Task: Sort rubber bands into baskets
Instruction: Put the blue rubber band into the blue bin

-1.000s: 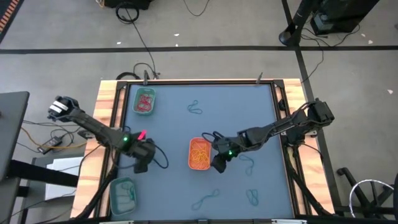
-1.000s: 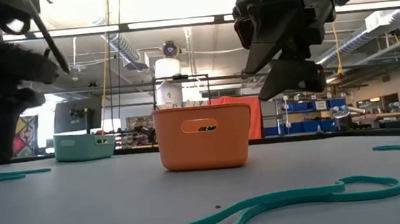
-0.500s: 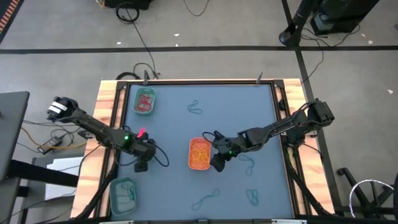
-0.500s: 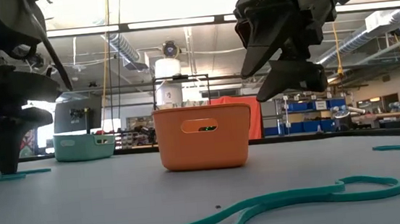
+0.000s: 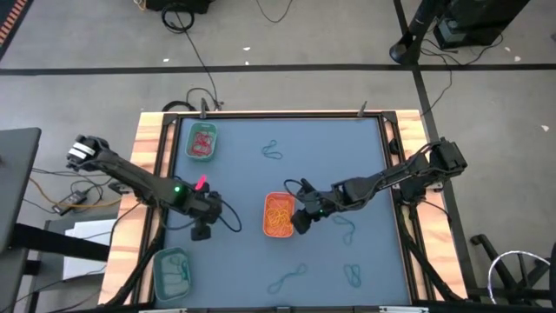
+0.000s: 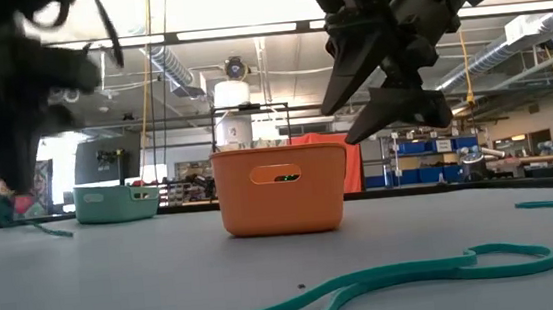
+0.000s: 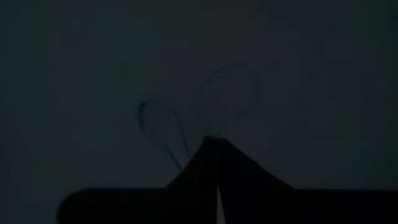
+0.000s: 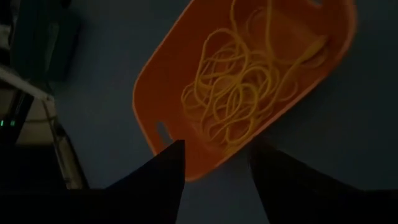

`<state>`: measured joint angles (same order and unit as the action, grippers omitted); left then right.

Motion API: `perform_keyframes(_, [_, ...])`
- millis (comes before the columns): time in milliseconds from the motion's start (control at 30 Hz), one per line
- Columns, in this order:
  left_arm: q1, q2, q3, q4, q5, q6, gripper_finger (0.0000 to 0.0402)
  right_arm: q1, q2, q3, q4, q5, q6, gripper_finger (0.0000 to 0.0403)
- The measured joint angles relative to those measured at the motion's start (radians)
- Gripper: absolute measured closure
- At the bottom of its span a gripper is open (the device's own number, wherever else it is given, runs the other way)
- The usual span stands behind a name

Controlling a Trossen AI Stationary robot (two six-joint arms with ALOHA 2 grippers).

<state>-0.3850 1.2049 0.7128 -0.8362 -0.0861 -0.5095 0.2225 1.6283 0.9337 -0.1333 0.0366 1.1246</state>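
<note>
Teal rubber band (image 7: 214, 102) lay on the counter (image 5: 243, 165) | left end effector (image 7: 214, 142) pinched tight on it | right end effector (image 8: 214, 163) half open above orange basket (image 8: 186, 93) | tip: lift slowly, carry to teal basket (image 5: 172, 271).

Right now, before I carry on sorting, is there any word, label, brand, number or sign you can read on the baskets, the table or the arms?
None can be read.
Orange plastic basket: plain wall with a handle slot, no print.
Dull teal-green basket: no label visible.
Bright green basket: no marking visible from above.
Blue-grey table top: no marking.
Room behind the table: shelves and bins too small and blurred to read.
</note>
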Motion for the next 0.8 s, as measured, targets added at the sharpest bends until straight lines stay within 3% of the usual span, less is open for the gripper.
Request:
perform_keyframes(167, [-0.054, 0.000, 0.210, -0.217, 0.020, -0.110, 0.0400, -0.009, 0.000, 0.000, 0.005, 0.025, 0.002, 0.0214])
perform_keyframes(333, [-0.145, -0.002, 0.420, -0.401, 0.005, -0.347, 0.0400, -0.008, 0.000, 0.000, 0.004, 0.021, -0.037, 0.0214])
perform_keyframes(433, [-0.220, -0.002, 0.506, -0.424, -0.009, -0.509, 0.0401, 0.004, 0.000, 0.000, 0.004, 0.000, -0.069, 0.0214])
perform_keyframes(567, [-0.337, 0.008, 0.553, -0.427, 0.021, -0.711, 0.0401, 0.029, 0.000, 0.000, 0.004, -0.021, -0.102, 0.0214])
perform_keyframes(800, [-0.533, 0.091, 0.555, -0.453, 0.229, -0.935, 0.0401, 0.075, 0.000, 0.000, -0.003, -0.002, -0.138, 0.0214])
